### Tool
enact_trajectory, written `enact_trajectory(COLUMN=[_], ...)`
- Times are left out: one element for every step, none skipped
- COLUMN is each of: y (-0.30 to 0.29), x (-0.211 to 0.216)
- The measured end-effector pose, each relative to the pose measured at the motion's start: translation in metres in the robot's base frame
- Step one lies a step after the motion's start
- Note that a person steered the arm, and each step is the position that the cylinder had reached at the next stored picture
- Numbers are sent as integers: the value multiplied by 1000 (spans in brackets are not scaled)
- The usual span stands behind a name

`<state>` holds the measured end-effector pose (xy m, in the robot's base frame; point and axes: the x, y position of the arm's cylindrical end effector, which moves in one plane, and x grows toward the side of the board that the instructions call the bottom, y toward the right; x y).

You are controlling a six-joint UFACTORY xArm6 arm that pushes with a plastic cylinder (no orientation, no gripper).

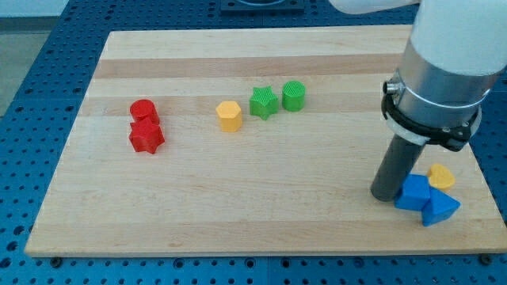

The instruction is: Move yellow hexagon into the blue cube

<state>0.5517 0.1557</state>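
The small yellow plastic hexagon block [229,115] is seen near the board's middle, towards the view's top, just left of a green star-shaped block [264,102] w/ a green cylinder [293,96] beyond it. The blue plastic cube [413,192] sits well apart, at the view's bottom right, touching a blue wedge-like block [440,209]; a second small yellow block [441,176] lies just behind. My tip [386,193] is planted against the cube's left side, so the hexagon lies far to the view's left & slightly up. No jaws are fitted; only a rod. Two red blocks [145,127] are left aside. The cube's left face is partly hidden by the rod; the 2nd yellow block's shape is a heart.
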Motion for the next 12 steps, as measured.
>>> enact_trajectory(y=[-5, -80, -180, -248, -257, -256, -236, -201, -204, -216, -231, -255], x=[0, 13, -7, -39, -100, -159, -183, -160, -137, -130, -127, -134])
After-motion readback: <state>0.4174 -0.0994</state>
